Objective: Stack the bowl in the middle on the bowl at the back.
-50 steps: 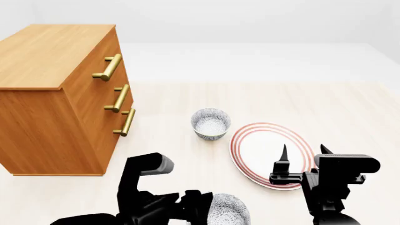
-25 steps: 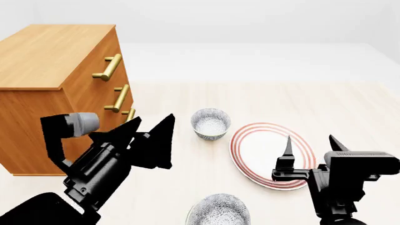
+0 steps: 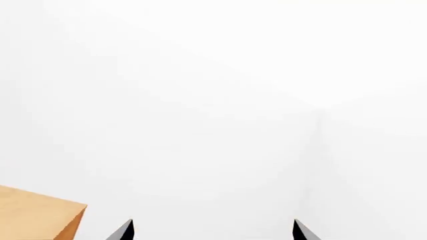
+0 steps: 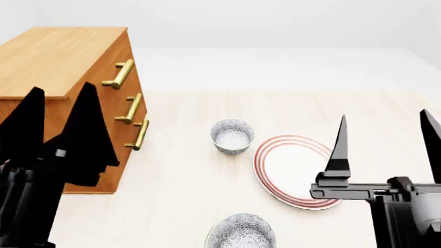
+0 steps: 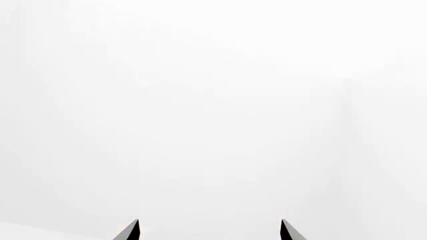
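Note:
Two white bowls with a fine grey pattern show in the head view. The bowl at the back point(image 4: 232, 135) stands upright on the pale floor, just left of a red-ringed plate. The bowl in the middle point(image 4: 241, 233) sits nearer me, cut by the frame's lower edge. My left gripper point(image 4: 62, 87) is raised high at the left, open and empty, its fingers pointing up in front of the dresser. At the right, my right gripper point(image 4: 383, 114) is also raised, open and empty. Both wrist views face white walls, showing only the tips of the left gripper point(image 3: 213, 222) and right gripper point(image 5: 209, 222).
A wooden dresser point(image 4: 62, 62) with three brass handles stands at the left; its corner point(image 3: 40, 215) shows in the left wrist view. The flat red-ringed plate point(image 4: 296, 170) lies right of the back bowl, partly behind my right arm.
Both arms have risen. The left gripper swung up and left from beside the near bowl to in front of the dresser. The right gripper lifted above the plate.

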